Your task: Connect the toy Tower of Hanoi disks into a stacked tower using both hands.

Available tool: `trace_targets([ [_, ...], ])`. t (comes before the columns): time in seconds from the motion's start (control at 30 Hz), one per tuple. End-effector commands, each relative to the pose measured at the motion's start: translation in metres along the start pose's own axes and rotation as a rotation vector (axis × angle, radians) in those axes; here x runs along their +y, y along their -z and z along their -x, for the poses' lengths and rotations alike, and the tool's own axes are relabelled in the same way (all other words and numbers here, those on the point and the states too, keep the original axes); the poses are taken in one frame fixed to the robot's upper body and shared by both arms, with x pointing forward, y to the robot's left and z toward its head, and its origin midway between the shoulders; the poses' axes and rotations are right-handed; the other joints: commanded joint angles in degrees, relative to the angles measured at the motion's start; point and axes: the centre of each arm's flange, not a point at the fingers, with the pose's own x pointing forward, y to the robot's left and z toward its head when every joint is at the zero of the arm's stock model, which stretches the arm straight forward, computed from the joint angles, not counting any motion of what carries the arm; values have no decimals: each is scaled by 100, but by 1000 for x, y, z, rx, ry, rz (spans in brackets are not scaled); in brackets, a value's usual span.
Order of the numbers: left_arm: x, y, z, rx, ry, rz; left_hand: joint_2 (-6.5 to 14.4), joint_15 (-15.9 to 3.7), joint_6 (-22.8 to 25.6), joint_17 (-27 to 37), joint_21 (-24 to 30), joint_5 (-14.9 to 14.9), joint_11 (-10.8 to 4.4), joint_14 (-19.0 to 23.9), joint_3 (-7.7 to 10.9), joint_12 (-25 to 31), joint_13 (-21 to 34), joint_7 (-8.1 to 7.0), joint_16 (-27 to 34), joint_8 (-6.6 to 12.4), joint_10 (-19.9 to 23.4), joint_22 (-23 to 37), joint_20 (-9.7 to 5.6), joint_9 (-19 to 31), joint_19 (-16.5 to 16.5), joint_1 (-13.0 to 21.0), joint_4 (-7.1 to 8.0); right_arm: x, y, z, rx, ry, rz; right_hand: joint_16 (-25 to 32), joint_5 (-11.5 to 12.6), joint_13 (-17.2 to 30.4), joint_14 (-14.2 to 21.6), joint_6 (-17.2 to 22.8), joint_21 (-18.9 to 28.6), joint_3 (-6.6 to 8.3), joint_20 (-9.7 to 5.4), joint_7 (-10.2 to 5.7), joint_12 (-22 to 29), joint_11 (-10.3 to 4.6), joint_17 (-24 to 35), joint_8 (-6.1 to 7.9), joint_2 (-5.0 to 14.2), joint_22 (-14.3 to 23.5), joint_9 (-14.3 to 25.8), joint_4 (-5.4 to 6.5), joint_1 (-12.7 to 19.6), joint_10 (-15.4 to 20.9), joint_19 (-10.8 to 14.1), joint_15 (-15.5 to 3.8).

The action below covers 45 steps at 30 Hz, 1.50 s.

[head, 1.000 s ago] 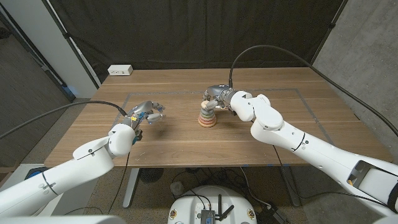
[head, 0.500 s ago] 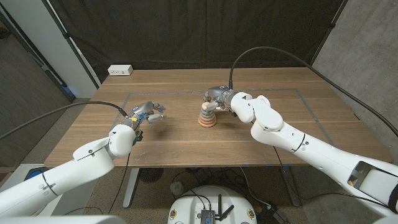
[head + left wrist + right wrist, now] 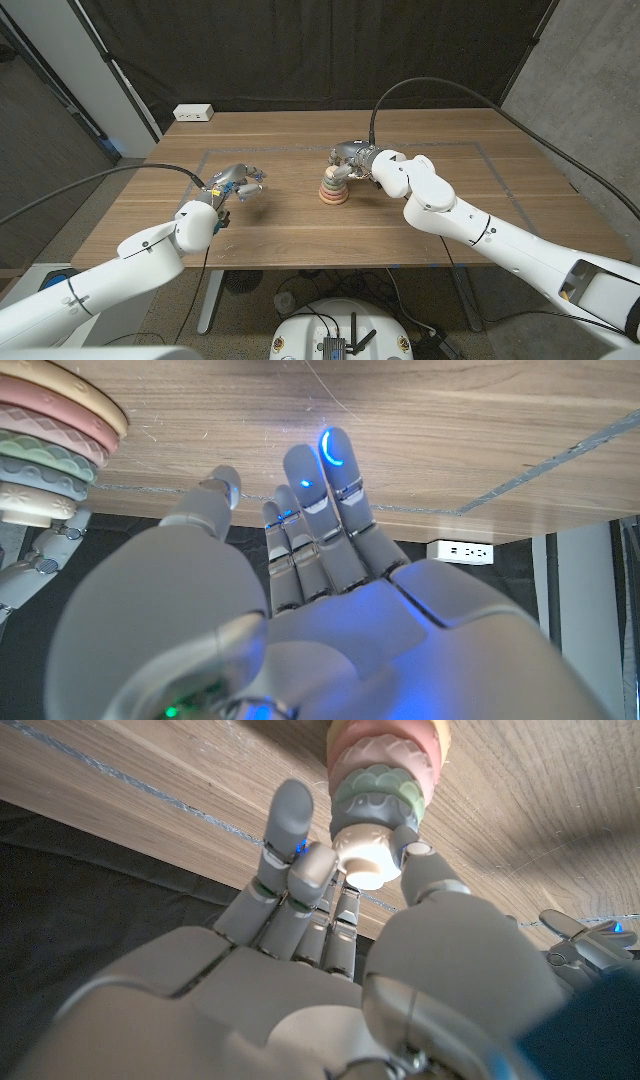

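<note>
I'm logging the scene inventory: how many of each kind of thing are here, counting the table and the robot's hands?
Robot hands: 2, the left robot hand and the right robot hand, which pinches the tower's top
Pastel stacked toy disk tower: 1
White plastic power strip: 1
Brown wooden table: 1
Total: 5

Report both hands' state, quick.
Left hand: open, holding nothing, apart from the stack.
Right hand: fingers pinch the cream top piece of the disk tower.

A pastel disk tower [image 3: 334, 187] stands upright mid-table, pink disks below, cream on top.
</note>
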Motion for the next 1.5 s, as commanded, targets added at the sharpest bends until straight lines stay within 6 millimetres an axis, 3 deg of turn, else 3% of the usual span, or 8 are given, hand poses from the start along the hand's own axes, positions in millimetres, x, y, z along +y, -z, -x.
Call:
trace_targets([
  [0.03, 0, 3, 1, 6, -3, 3, -31, -443, 65, 5, 36, -4, -6, 21, 29, -19, 24, 15, 49, 12, 67, -2, -765, 12, 15, -12, 6, 4, -2, -2, 2, -7, 8, -1, 16, 3, -29, 98, -2, 214, -108, -77, 43, -315, 8, 10, 347, -5, 32, 181, 184, 302, -2, -8],
  [0.5, -1, 4, -1, -3, 1, 7, -34, -443, 54, -1, 37, -3, -20, 9, 34, -26, 26, -1, 44, 4, 61, 0, -764, 15, 10, -16, 5, 6, -1, 1, 25, -20, 17, -87, 9, -1, -130, -116, -33, 180, -103, -89, -47, -293, -40, -39, 289, -26, 113, 189, 115, 5, -59, -8],
  [0.87, 0, 6, 2, 0, -7, 7, -36, -443, 53, -2, 40, -4, -44, 9, 36, -30, 30, -2, 47, 2, 53, 3, -765, 17, 12, -23, 7, 3, -6, 3, 17, -43, 58, -277, 1, -63, -307, -678, -112, 72, -99, -28, -92, -225, -85, -131, 26, -63, 311, 175, -30, -504, -179, -13],
  [1.03, 0, 6, 2, 1, -5, 6, -37, -443, 55, -3, 40, -5, -47, 11, 37, -27, 31, -13, 50, 2, 63, 3, -765, 19, 10, -24, 7, 3, -6, 3, 18, -50, 66, -431, -9, -109, -425, -934, -165, 4, -97, 9, -103, -174, -127, -185, -105, -68, 367, 204, -151, -803, -258, -12],
  [1.27, 0, 4, 3, 3, -11, -14, -37, -442, 73, -1, 40, -6, -45, 13, 39, -29, 30, -16, 53, 8, 64, 4, -765, 20, 8, -26, 7, 4, -5, 1, 17, -85, 56, -532, -43, -222, -367, -1414, -184, -92, -97, 117, -124, 33, -88, -307, -218, -45, 342, 230, -303, -1282, -269, -9],
  [1.5, -1, 6, 2, 3, -8, -16, -37, -443, 80, -8, 37, -8, -49, 5, 41, -35, 20, -30, 48, 9, 70, -1, -764, 22, 7, -32, 8, 1, -5, 4, 20, -66, 65, -625, -55, -283, -438, -1611, -230, -111, -98, 175, -115, 79, -107, -327, -276, -69, 315, 228, -358, -1469, -302, -11],
])
